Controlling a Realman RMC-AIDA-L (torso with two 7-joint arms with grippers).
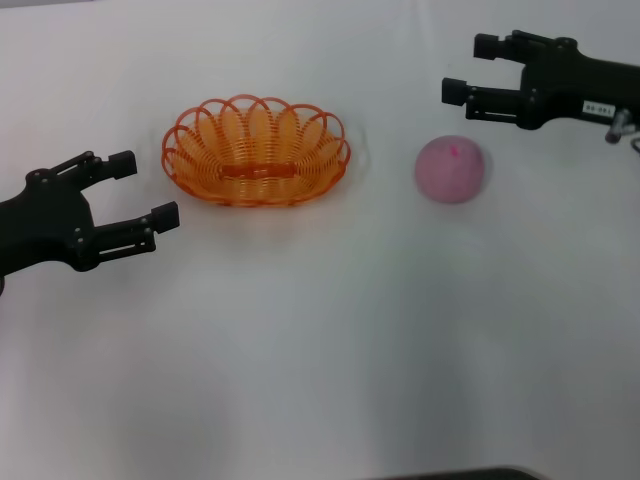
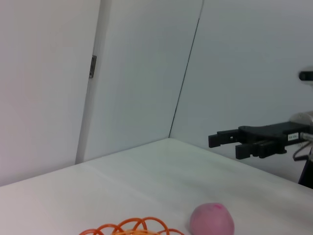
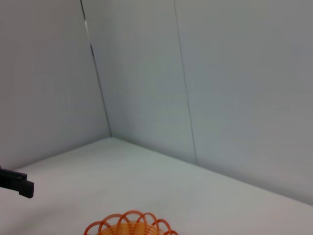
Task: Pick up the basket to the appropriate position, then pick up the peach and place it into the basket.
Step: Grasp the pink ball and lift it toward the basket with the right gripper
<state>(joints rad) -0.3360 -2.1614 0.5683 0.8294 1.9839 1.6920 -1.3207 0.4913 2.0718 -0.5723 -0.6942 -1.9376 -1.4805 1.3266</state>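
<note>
The orange wire basket [image 1: 256,150] sits upright on the white table, left of centre; its rim shows in the left wrist view [image 2: 132,227] and in the right wrist view [image 3: 129,224]. The pink peach [image 1: 452,169] lies on the table to the basket's right, and shows in the left wrist view [image 2: 212,220]. My left gripper [image 1: 142,190] is open and empty, just left of the basket and a little nearer to me. My right gripper [image 1: 468,68] is open and empty, beyond the peach; it also shows in the left wrist view [image 2: 226,144].
The white table [image 1: 330,340] stretches bare towards me. Pale wall panels [image 2: 146,73] stand behind the table. A dark edge [image 1: 470,473] shows at the front of the table.
</note>
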